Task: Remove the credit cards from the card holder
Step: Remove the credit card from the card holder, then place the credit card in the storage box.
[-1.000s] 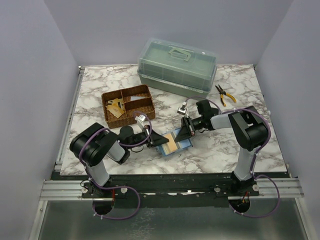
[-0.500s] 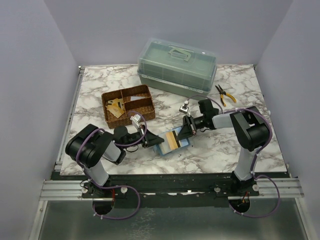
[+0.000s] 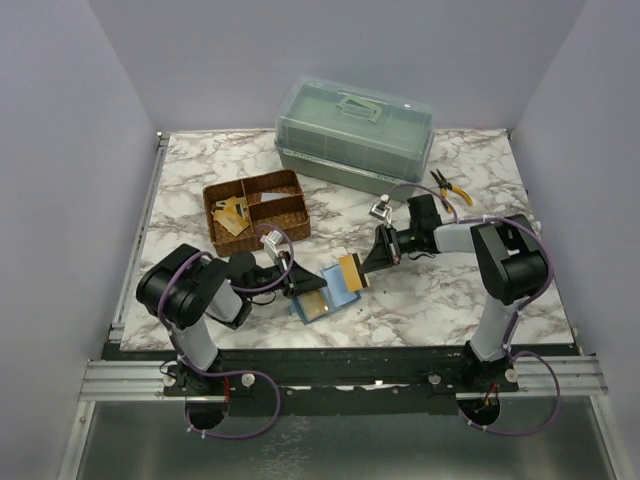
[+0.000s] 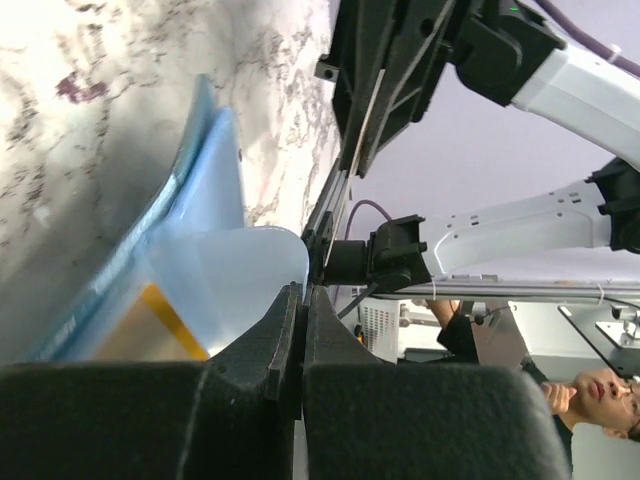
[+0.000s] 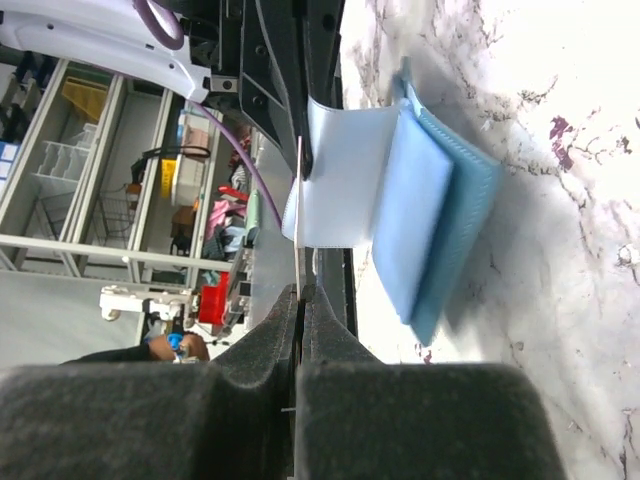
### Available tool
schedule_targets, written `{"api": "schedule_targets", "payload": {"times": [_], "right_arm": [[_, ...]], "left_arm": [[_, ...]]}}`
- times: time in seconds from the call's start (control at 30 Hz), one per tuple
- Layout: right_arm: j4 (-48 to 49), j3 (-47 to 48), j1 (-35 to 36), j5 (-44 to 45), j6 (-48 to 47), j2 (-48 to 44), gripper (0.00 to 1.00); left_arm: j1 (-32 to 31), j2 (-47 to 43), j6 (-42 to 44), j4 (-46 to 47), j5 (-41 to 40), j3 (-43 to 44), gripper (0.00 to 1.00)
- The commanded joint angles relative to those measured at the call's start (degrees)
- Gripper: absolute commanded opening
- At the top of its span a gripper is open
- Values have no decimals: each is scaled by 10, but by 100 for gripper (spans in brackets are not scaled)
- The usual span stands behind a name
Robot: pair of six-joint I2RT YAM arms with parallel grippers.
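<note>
- Card holder (image 3: 337,287): teal-blue folding wallet, lying open on the marble table (image 3: 200,170) near the front edge, between the two arms. Its paler blue inner pocket is lifted up from the rest.
- Left gripper (image 3: 300,288): jaws closed tight on the rim of that pale inner pocket. The left wrist view shows the flap pinched between the two black fingers (image 4: 275,340).
- Right gripper (image 3: 368,262): jaws closed on a credit card (image 3: 350,270), a tan-orange card with a dark stripe, held at the far right side of the card holder. In the right wrist view the card (image 5: 298,215) appears edge-on, as a thin line rising from the fingertips beside the pale pocket. Whether its edge is fully clear of the pocket cannot be told.
- Second credit card (image 3: 312,305): tan, resting in the near left half of the card holder, just beside the left gripper.
- Wicker basket (image 3: 290,215): brown, divided into compartments, behind the left arm, with tan flat pieces in its left section.
- Plastic toolbox (image 3: 355,135): translucent green, lid closed, at the back of the table.
- Pliers (image 3: 450,188): yellow-handled, lying to the right of the toolbox.
</note>
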Motion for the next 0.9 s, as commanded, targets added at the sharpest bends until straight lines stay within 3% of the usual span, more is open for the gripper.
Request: {"api": "schedule_targets", "payload": {"times": [0.0,0.23,0.53,0.7,0.87], "right_arm": [[-57,18,2,31,-50,-7,0],[-60,19,2,15,-59,-17,0],[-179,68,6,128,-212,-82,0],[-283,180,10,221,-291,-87,0],[-317,335,45,307,-260,-29,0]], "left_arm": [[3,33,-2,12,-2,7,0],[3,69,-6,16,-13,7,0],[-1,36,4,18,-59,-40,0],[-7,1,12,8,-105,-65,0],[-13,-50,22,-15,-162,-94,0]]}}
